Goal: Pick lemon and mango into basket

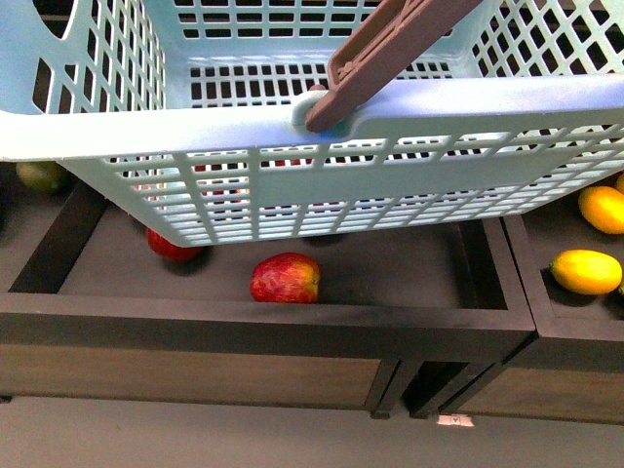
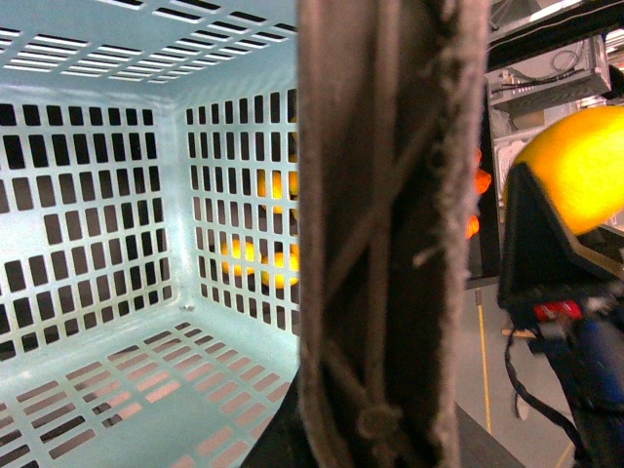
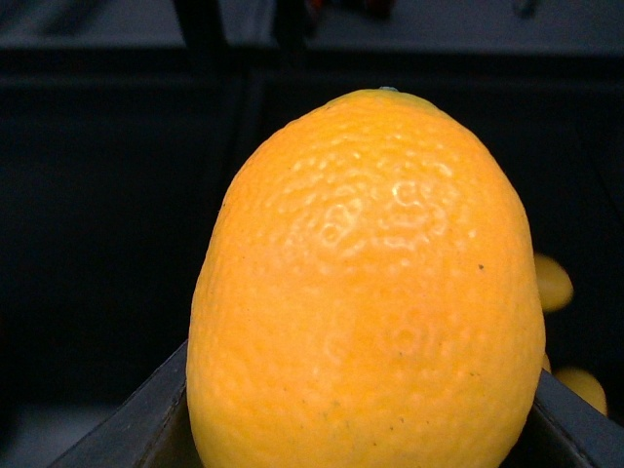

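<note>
The pale blue-teal slotted plastic basket (image 1: 292, 185) hangs tilted across the front view, hiding much of the dark wooden bin (image 1: 244, 317) where red apples (image 1: 285, 279) lie. Its brown handle (image 2: 390, 234) fills the middle of the left wrist view, clamped in the left gripper. The right gripper (image 3: 361, 434) is clamped on the pebbly bright yellow lemon (image 3: 366, 283), outside the basket. The elongated yellow-orange mango (image 1: 585, 271) lies in the right-hand bin (image 1: 526, 283).

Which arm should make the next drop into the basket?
Right. The right gripper is shut on the lemon, which the left wrist view shows outside the basket. The left arm's camera sits close against the basket's handle, apparently holding it up, and shows no fruit of its own.
</note>
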